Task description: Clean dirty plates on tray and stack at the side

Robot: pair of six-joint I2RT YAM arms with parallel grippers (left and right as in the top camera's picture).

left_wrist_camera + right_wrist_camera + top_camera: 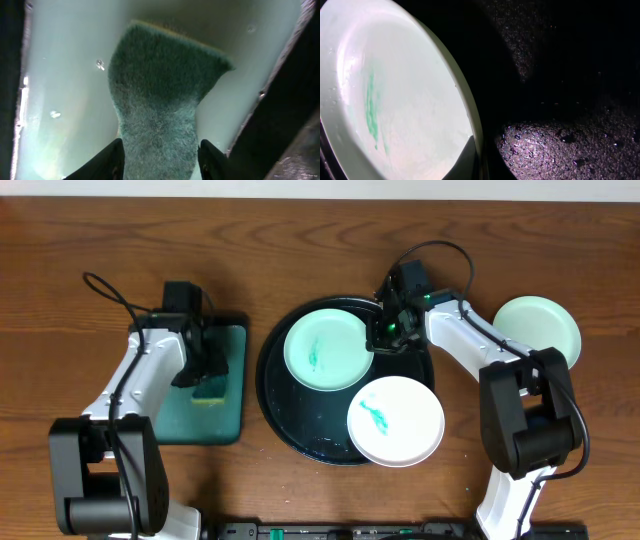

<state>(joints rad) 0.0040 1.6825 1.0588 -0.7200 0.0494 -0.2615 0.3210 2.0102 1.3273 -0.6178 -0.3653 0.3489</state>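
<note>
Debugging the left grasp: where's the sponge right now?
Overhead view, left of the black tray: the sponge lies on the dark green tray, directly under the left gripper, whose fingers straddle it in the left wrist view.

Right wrist view: I see a pale mint plate [395, 100] filling nine o'clock, with a teal smear [370, 112] inside. A dark finger [465, 162] overlaps its rim at six, and the wet black tray [560, 145] lies toward three.
</note>
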